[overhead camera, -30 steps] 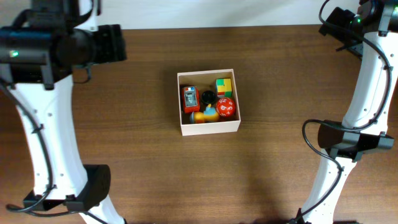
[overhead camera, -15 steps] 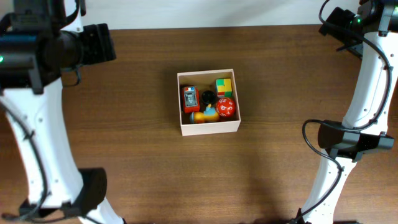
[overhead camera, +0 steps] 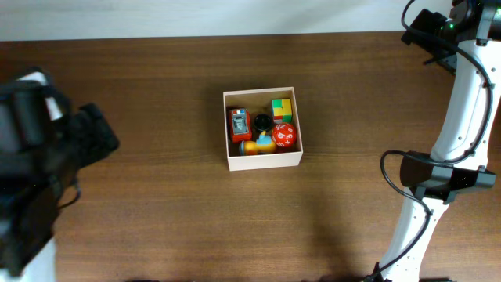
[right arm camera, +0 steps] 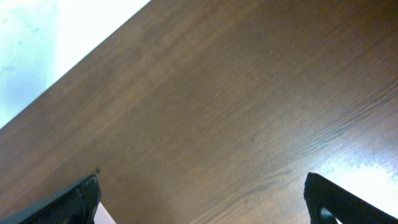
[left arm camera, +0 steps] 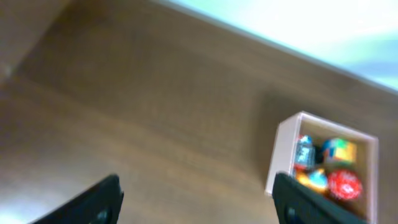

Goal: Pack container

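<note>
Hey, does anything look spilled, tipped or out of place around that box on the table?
Nothing stands out. The container sits flat on the table, walls intact, and the toys all lie inside it. The left gripper and right gripper are open, holding nothing, away from it.

A dark brown surface [overhead camera: 156, 196] with wood grain fills the view; a white strip [overhead camera: 235, 16] borders it at 12 o'clock.
</note>
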